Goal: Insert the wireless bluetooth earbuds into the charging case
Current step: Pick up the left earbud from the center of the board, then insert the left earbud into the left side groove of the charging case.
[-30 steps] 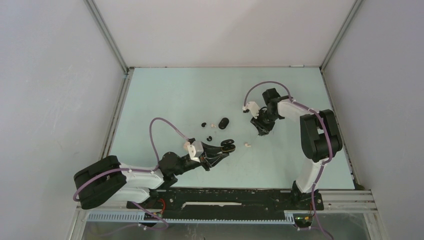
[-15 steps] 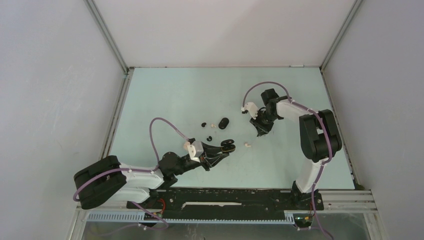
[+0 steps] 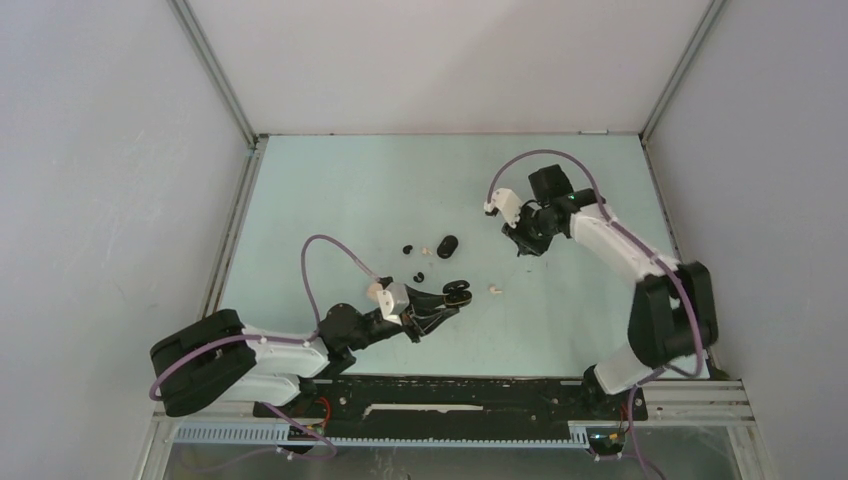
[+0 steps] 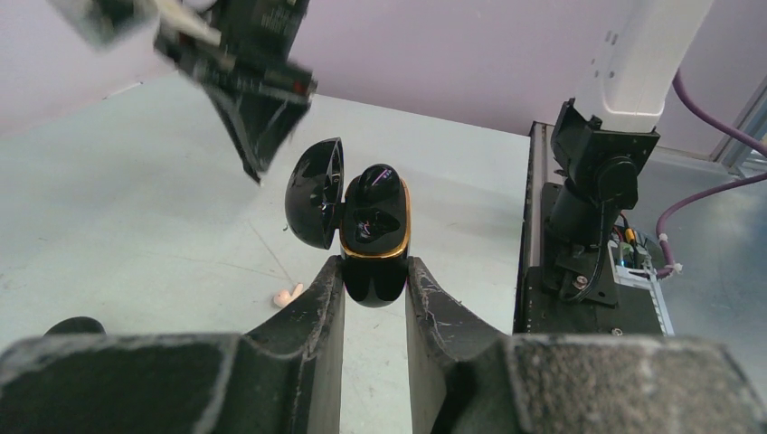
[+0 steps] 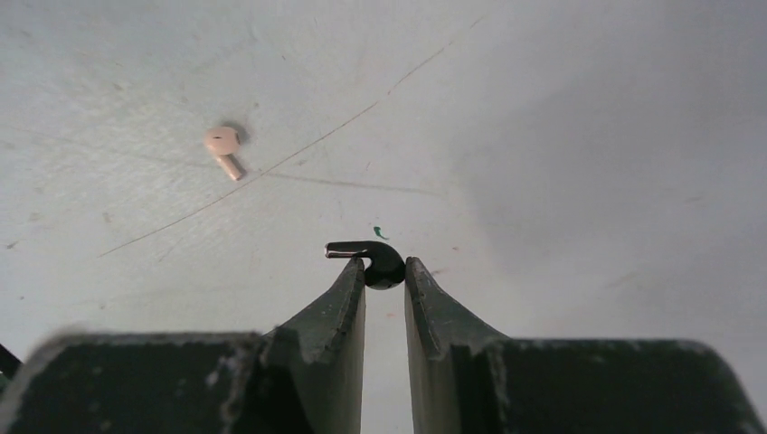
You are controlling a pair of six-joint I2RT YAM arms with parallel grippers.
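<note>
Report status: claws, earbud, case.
Left claw shut on open black case. Right claw shut on black earbud. Whitish earbud loose on table near case.

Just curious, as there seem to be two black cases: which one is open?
The black case clamped in the left gripper, its lid flipped back; the other case lies on the table, apparently shut.

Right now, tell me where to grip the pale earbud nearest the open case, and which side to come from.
Pinch the pale earbud across its round head, coming straight down from above. It lies flat on the table with open space all round, and the head looks its widest part; the thin stem would probably slip.
</note>
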